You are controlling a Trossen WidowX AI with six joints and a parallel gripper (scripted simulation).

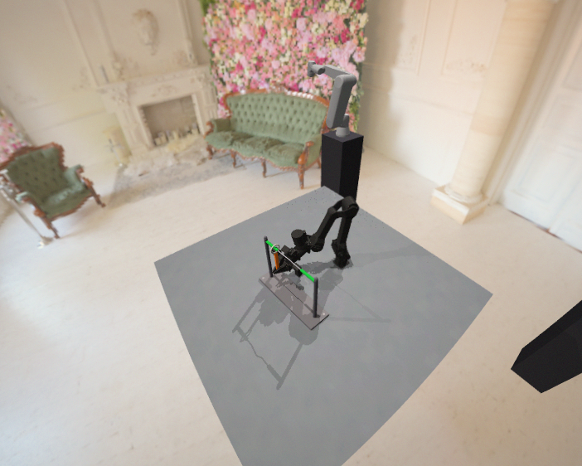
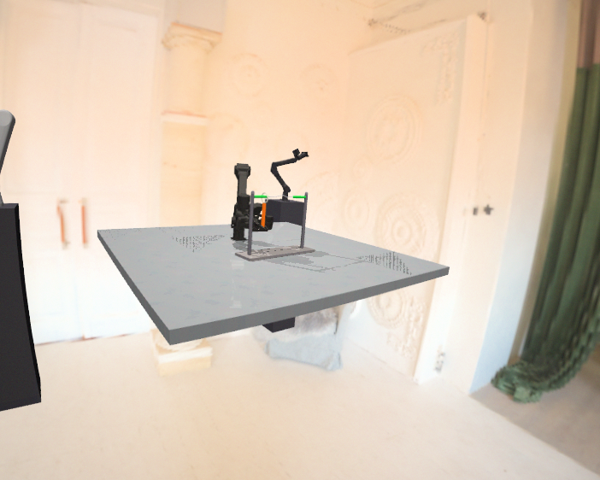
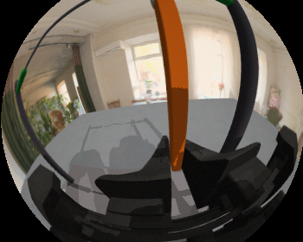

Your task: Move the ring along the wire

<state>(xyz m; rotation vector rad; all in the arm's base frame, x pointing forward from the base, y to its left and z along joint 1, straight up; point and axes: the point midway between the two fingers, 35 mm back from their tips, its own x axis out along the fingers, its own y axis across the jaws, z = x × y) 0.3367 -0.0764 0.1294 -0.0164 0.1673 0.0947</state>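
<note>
The claw [image 1: 276, 270] [image 2: 264, 225] [image 3: 169, 138] is closed on the orange handle [image 1: 277, 259] [image 2: 264, 213] [image 3: 175, 86], gripping it near its bottom end. The handle stands roughly upright between the fingers, most of its length rising above them.

The ring [image 1: 271, 248] [image 2: 264, 194] is at the handle's top, above the claw, and hangs around the green part [image 1: 269, 243] [image 2: 258, 196] [image 3: 227, 1] beside the near post [image 1: 268, 258] [image 2: 250, 222] [image 3: 248, 78]. It sits toward the inner end of that green part, close to the thin grey wire [image 1: 291, 262] [image 2: 279, 196] [image 3: 52, 26]; whether they touch cannot be told. The other post [image 1: 315, 298] [image 2: 303, 219] [image 3: 32, 125] and its green part [image 1: 307, 274] [image 2: 299, 196] [image 3: 21, 79] are well apart from the claw. The arm [image 1: 327, 225] [image 2: 242, 184] reaches down to the handle.
</note>
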